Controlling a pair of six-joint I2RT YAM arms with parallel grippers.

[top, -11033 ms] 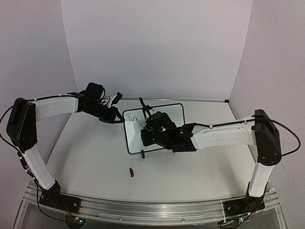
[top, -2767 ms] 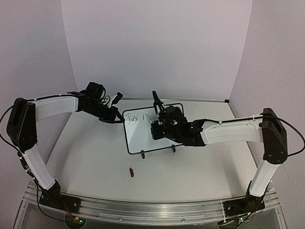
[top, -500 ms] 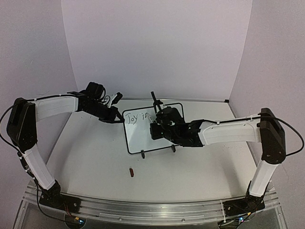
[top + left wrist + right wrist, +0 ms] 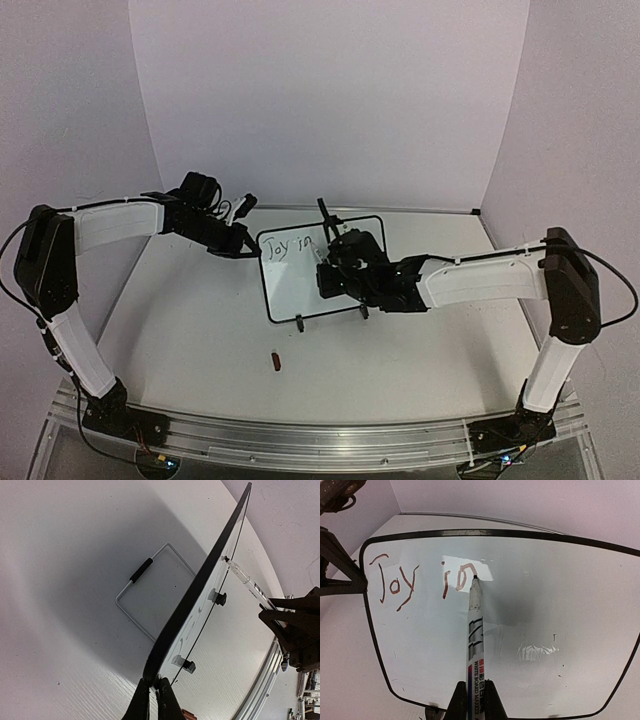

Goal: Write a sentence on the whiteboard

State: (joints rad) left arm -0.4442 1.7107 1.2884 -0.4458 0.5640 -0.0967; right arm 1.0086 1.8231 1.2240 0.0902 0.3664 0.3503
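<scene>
- Table (image 4: 190, 330): flat matt white top, enclosed by pale walls at left, right and far sides.
- Rail (image 4: 320, 437): ribbed metal strip running along the near edge of the table from left to right; the two arm bases sit on it, one near each end.
- Whiteboard (image 4: 290, 285): stands tilted on the far middle of the table, resting on two black clip feet (image 4: 299, 322) at its near edge.
- Wire loop (image 4: 141, 570): white rectangular wire with a black sleeve, low over the table behind the whiteboard.
- Small dark red cylinder (image 4: 275, 361): lies alone on the table, nearer than the whiteboard and well apart from it.
</scene>
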